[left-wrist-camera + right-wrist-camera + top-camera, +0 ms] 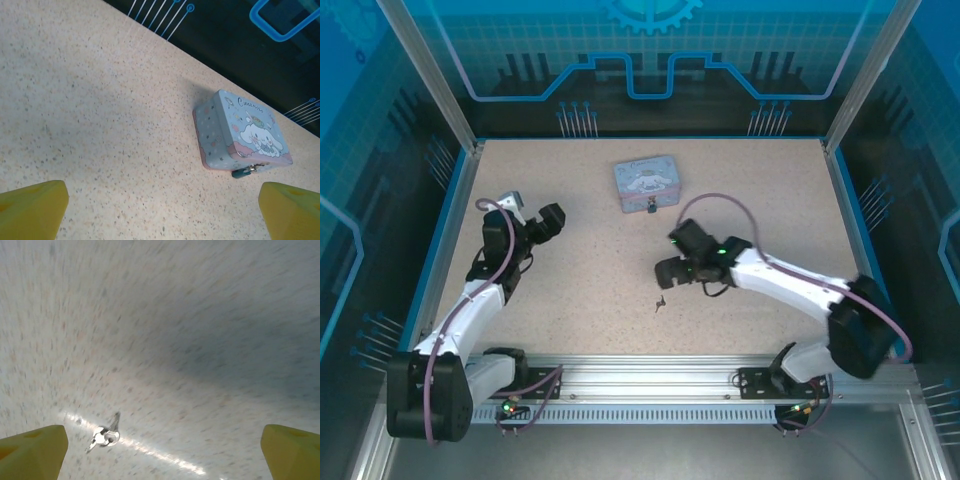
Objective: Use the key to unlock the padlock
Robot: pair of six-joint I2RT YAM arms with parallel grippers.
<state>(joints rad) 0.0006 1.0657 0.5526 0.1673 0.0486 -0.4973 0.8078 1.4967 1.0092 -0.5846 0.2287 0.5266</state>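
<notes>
The tiny dark padlock [651, 208] hangs at the front latch of the pale blue tin; in the left wrist view the padlock [243, 172] shows bluish at the tin's lower edge. The small key [661, 302] lies flat on the speckled table, in front of the right gripper [672, 258]. In the right wrist view the key [106, 434] sits low and left, between the yellow fingertips [33, 450] but nearer the left one. Both jaws stand wide apart with nothing in them. My left gripper [532, 214] hovers open to the left of the tin, well apart from it.
The pale blue tin [647, 182] with a cartoon lid stands at the back middle of the table; the left wrist view has the tin [240, 132] at right. Blue walls [440, 230] and metal posts fence the table at the back, left and right.
</notes>
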